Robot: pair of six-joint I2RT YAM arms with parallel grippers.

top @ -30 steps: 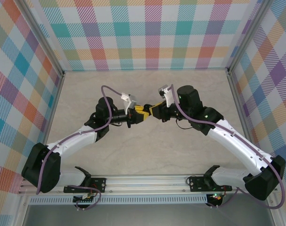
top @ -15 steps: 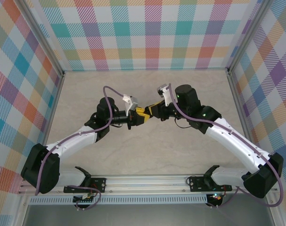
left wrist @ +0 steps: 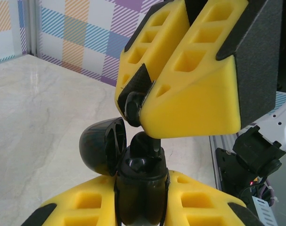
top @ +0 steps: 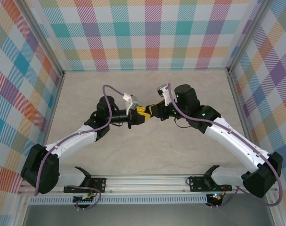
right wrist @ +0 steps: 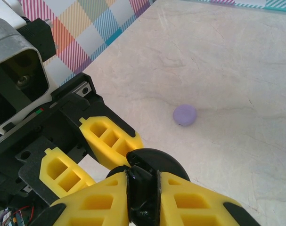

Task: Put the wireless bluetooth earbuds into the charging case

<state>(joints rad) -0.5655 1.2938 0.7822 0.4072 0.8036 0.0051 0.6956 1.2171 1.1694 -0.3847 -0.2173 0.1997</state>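
Left hand (top: 139, 117) grips one case (left wrist: 140, 193), right hand (top: 152, 111) one earbud (left wrist: 132, 107) (one lilac disc (right wrist: 185, 114) on the table).

The pale beige, marble-look worktop (top: 147, 89) is evenly lit. Checked walls in many colours stand around it: back wall (top: 147, 33) at 12 o'clock, left wall (top: 15, 94) at 9, right wall (top: 272, 94) at 3. A metal rail (top: 147, 180) runs at 6 o'clock

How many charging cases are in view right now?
2. A black case, lid open, is held in the left gripper; a lilac case, shut, lies on the table. More may be hidden from these views.
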